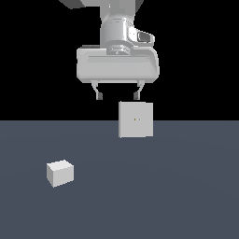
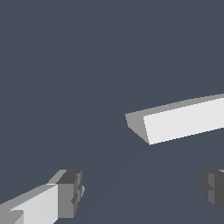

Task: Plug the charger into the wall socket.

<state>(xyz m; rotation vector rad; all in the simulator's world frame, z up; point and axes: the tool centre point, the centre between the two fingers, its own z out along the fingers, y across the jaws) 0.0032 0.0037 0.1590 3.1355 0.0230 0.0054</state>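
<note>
The charger (image 1: 60, 172) is a small white cube on the grey floor at the exterior view's left, near the front. The wall socket (image 1: 135, 120) is a flat upright white square plate with two tiny dots at its centre, standing further back. My gripper (image 1: 117, 96) hangs open and empty high above the floor, just above and slightly left of the socket's top edge, far from the charger. In the wrist view the socket's top edge (image 2: 183, 119) shows as a long white slab beyond my open gripper (image 2: 144, 192). The charger is out of the wrist view.
The grey floor (image 1: 177, 196) spreads around both objects. Nothing else stands on it. The background behind is black.
</note>
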